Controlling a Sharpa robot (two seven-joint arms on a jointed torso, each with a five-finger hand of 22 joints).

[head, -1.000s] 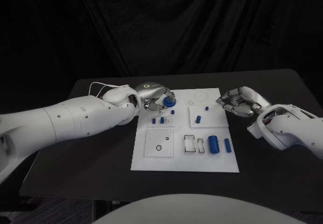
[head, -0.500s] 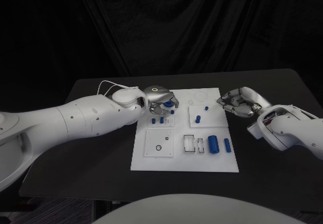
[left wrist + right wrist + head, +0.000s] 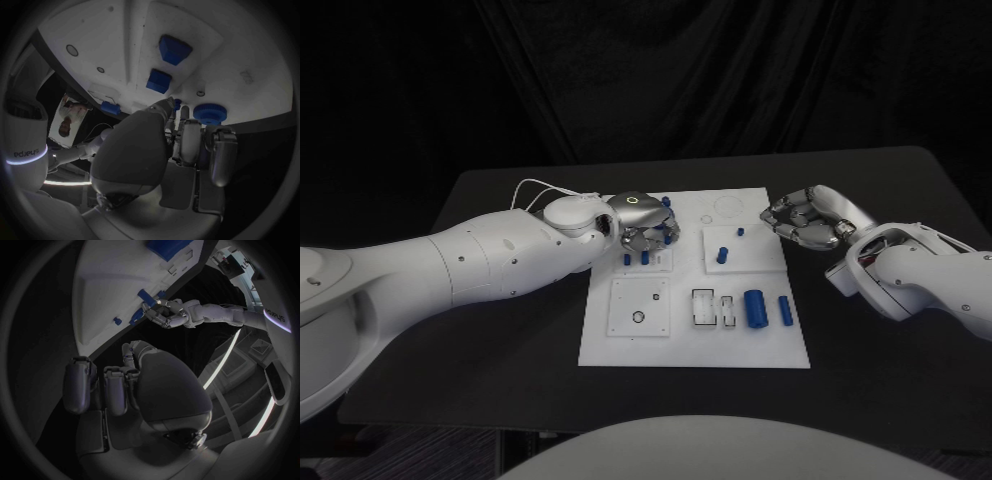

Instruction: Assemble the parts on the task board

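Observation:
The white task board (image 3: 776, 350) lies mid-table. My left hand (image 3: 643, 224) hovers palm down over its far left corner, fingertips closed around a small blue peg, beside a blue round knob (image 3: 666, 201) that sits low against the board (image 3: 237, 55). The left wrist view shows the knob (image 3: 207, 112) just beyond the fingertips. Small blue pegs (image 3: 638, 258) stand just below that hand. My right hand (image 3: 808, 218) is curled, holding nothing, at the board's far right edge. A large blue cylinder (image 3: 757, 308) and a smaller one (image 3: 788, 311) lie on the near right of the board.
Two more blue pegs (image 3: 723, 255) stand in a raised square plate at the board's far right. White blocks (image 3: 705, 307) sit beside the cylinders, and a black ring (image 3: 639, 317) lies on the near left plate. Bare black table (image 3: 502, 330) surrounds the board.
My left hand has turned palm down and settled over the pegs, leaving the knob at the hand's far side, low on the board. The right hand has barely moved.

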